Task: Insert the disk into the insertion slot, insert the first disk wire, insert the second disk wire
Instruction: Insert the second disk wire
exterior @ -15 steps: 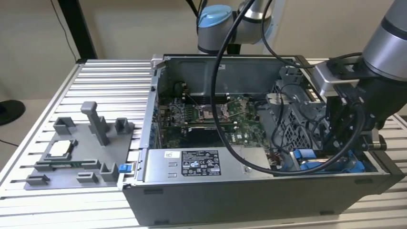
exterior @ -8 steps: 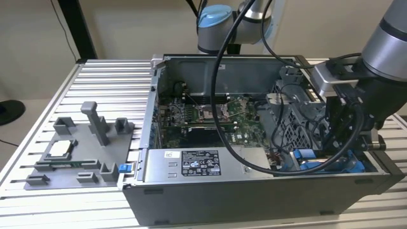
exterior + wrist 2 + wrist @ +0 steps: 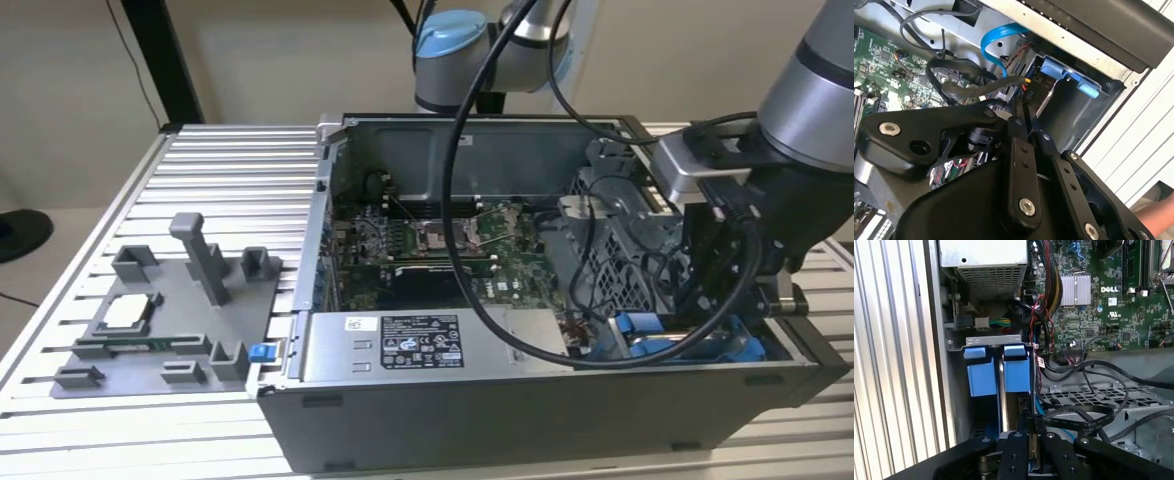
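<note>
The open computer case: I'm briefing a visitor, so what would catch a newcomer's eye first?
The open computer case on the ribbed table, green motherboard exposed. At the exterior view's right the arm reaches in, its claw over bright blue latch tabs at the insertion slot. A blue cable loops nearby.

one computer case [image 3: 534,420], two blue latch tabs [image 3: 981,379]
</note>
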Robot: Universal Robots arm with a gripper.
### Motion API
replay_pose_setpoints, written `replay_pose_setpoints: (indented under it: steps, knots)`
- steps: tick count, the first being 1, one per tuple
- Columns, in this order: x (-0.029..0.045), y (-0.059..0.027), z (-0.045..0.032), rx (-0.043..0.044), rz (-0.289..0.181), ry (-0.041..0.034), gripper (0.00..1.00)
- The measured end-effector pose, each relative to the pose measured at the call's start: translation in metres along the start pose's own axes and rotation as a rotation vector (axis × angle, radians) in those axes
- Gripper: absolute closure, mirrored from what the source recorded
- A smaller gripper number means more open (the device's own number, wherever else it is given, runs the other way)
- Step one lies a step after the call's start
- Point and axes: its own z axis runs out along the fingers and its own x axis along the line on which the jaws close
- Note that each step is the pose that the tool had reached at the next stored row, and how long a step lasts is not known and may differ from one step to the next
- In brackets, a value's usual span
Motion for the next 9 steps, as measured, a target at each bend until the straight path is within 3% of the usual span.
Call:
replay_pose_setpoints:
  steps: [9]
  knots:
    - [0.0005, 0.0005, 0.0085, 0.0019, 0.0, 0.0006, 1.0]
